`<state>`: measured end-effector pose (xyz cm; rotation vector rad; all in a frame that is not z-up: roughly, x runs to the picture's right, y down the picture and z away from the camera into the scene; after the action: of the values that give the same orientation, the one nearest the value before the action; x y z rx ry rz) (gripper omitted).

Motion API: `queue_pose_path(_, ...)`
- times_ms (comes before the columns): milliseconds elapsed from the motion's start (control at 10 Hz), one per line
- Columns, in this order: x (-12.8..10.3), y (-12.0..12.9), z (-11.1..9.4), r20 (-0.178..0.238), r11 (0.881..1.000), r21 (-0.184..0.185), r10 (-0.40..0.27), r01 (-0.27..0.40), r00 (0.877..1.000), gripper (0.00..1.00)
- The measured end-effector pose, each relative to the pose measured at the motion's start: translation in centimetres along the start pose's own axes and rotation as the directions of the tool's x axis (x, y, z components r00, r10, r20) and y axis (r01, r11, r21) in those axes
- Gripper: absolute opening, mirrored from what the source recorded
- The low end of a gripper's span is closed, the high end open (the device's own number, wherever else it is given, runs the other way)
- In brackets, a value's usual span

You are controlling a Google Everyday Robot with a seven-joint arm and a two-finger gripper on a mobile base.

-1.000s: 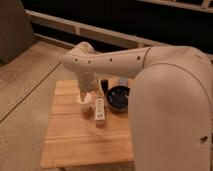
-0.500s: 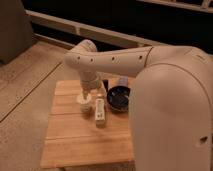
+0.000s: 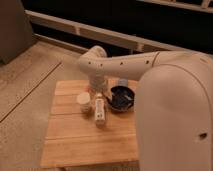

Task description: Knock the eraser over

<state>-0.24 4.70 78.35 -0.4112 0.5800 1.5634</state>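
On the wooden surface (image 3: pixel 75 145) a small pale round cup (image 3: pixel 83 98) stands left of centre. Just right of it the tool (image 3: pixel 96 89) hangs low over the far middle of the boards, at the end of the white arm (image 3: pixel 125 64); whether it is released or clenched cannot be told, and the eraser cannot be picked out there. Just nearer stands the white bottle (image 3: pixel 100 111), with the dark bowl (image 3: pixel 121 96) to its right.
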Motion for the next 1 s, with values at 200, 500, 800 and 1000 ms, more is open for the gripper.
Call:
queue_pose_path(200,-1.3,-2.0,1.4,0.018,0.999,-0.031,0.029,-0.029,0.999,0.65)
queue_pose_path(500,-2.9,-4.4,2.1,0.041,0.999,-0.043,0.018,-0.016,0.999,0.65)
queue_pose_path(800,-2.8,-3.9,2.1,0.041,0.999,-0.048,0.014,-0.012,0.999,0.65)
queue_pose_path(1000,-2.8,-4.2,2.7,0.026,0.999,-0.042,0.019,-0.018,0.999,0.65)
